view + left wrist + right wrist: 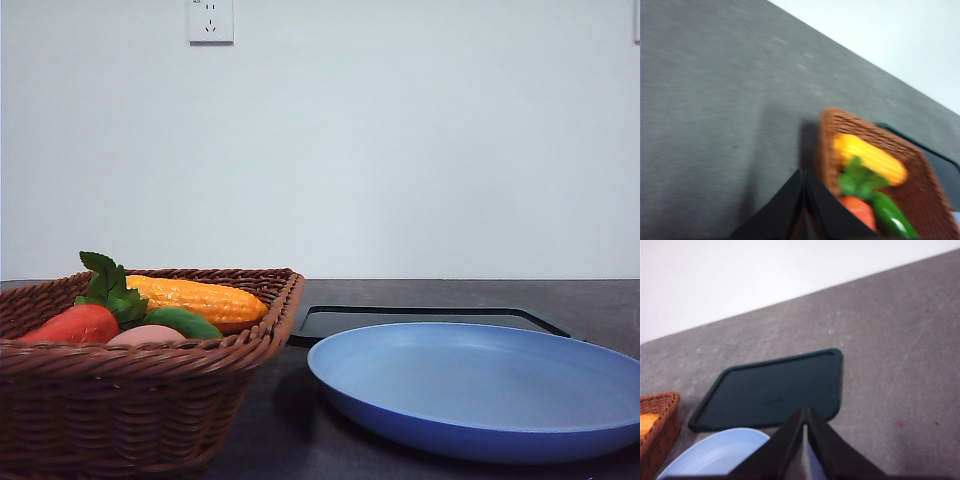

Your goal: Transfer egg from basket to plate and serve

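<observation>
Egg [146, 335] lengthwise left-right in basket [120, 400], beside plate [480, 385]; both tools [804, 200] [805, 440] closed, empty.

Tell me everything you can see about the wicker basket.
The basket is brown woven wicker, rectangular with flared sides and a braided rim. It sits upright on the dark table, left of the blue plate. Inside lie a corn cob, a red vegetable with green leaves, a green vegetable and the pinkish egg.
</observation>
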